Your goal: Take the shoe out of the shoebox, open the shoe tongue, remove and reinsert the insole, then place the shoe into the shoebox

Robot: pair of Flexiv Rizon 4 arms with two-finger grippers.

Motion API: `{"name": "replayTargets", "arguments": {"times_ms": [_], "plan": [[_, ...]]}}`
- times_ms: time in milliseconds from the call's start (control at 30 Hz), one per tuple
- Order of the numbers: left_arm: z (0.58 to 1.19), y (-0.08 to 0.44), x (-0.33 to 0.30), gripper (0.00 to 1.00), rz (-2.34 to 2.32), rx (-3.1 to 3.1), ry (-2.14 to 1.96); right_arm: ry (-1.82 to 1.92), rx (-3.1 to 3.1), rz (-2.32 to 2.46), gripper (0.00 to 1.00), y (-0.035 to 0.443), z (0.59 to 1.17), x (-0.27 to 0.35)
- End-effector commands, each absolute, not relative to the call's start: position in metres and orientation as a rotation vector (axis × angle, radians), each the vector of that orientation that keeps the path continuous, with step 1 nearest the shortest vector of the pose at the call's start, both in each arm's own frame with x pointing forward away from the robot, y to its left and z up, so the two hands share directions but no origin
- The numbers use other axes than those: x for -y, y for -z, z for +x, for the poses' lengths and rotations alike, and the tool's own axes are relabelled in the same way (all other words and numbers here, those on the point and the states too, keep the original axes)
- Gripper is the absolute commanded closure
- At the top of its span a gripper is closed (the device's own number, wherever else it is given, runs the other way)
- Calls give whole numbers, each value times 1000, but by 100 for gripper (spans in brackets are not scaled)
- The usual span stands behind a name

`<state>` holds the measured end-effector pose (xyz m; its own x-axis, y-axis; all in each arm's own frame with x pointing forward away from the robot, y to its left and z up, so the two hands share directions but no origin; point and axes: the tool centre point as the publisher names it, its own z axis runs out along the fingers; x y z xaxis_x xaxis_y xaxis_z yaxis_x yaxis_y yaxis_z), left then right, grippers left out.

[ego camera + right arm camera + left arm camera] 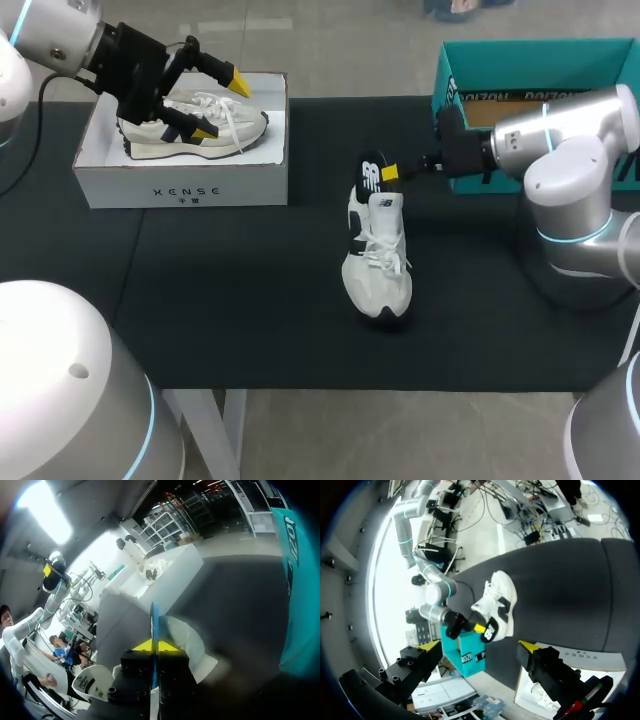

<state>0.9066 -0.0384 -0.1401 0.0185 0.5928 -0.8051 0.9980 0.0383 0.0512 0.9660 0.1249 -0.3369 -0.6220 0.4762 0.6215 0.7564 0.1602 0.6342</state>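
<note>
Shoe stands on its sole on the black mat, mid-table, toe toward the robot, outside both boxes. Right gripper is at its heel, fingers pinched on the dark insole. The right wrist view confirms the clamp: the yellow tips meet on the insole seen edge-on as a thin blue line, where the head view shows it broadside. Whether the insole's lower end sits inside the shoe cannot be settled. Left gripper hovers over the white shoebox, which holds a second shoe. Its own wrist view shows the fingers wide apart, holding nothing. Teal shoebox stands behind the right arm.
</note>
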Motion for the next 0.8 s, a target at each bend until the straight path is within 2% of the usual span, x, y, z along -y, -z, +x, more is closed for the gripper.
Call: {"name": "replayTargets", "arguments": {"times_ms": [33,433,667,733,767,800], "plan": [[907,140,38,0,1634,-1652,770,1443,2159,-1189,100,342,958,-126],[907,140,38,0,1634,-1652,770,1354,2123,-1196,100,365,923,-129],[907,140,38,0,1634,-1652,770,1342,2114,-1200,99,367,922,-129],[907,140,38,0,1634,-1652,770,1350,2132,-1190,45,360,926,-130],[907,140,38,0,1634,-1652,770,1355,2147,-1186,0,356,927,-130],[907,140,38,0,1634,-1652,770,1358,2162,-1187,0,352,929,-129]]}}
